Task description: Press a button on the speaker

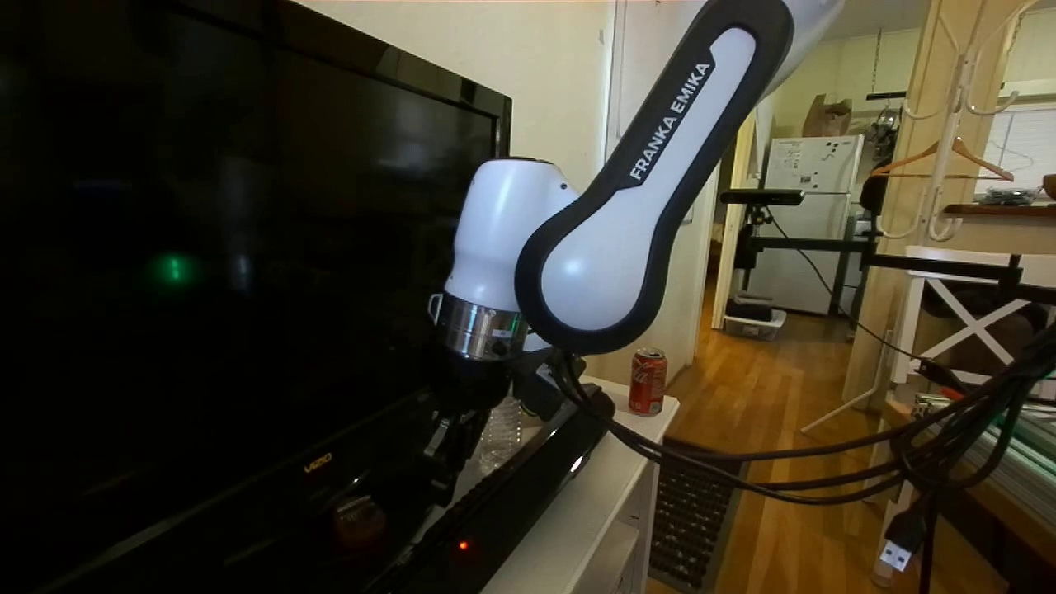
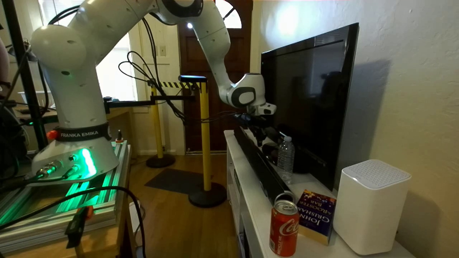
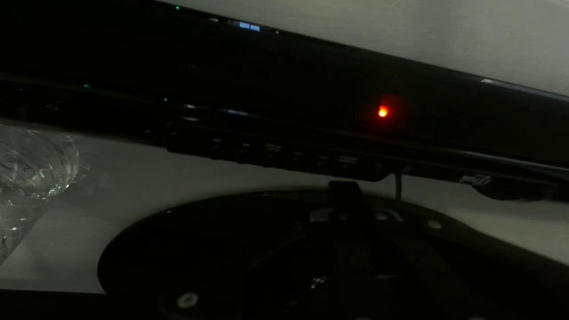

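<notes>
The speaker (image 2: pixel 259 166) lies along the front edge of the surface (image 2: pixel 251 195) — a bare strip between. The hand (image 3: pixel 344 189), fingers closed, hangs between speaker and TV (image 2: pixel 304 96). Can (image 2: pixel 284 231) — near a front corner.

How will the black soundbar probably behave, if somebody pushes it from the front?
The soundbar would probably not tip, since it lies long and low on the white cabinet. Straight along its length, it would likely move as one stiff piece. Its glossy finish may feel slippery.
</notes>
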You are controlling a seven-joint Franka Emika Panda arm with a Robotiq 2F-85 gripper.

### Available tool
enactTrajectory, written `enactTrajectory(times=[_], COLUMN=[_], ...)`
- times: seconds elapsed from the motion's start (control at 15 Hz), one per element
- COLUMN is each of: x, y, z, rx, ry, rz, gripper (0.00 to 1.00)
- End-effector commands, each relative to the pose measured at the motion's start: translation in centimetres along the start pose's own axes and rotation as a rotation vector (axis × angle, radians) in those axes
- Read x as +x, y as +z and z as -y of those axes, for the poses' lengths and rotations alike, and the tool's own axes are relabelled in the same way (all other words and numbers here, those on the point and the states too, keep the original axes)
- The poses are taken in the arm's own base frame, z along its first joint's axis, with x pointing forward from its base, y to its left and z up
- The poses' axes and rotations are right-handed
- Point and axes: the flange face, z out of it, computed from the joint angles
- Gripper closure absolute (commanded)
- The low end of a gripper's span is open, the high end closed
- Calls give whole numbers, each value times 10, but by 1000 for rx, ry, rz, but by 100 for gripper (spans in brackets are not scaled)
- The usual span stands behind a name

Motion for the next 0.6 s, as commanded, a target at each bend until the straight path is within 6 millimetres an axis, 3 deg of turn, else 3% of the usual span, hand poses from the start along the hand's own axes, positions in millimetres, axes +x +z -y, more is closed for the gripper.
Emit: enactTrajectory(times=[0.0, 0.53], x=[6, -1], y=[8, 16], z=[0, 3], rx=[-1, 9], ry=[-7, -9], rz=[-1, 29], gripper=[100, 100])
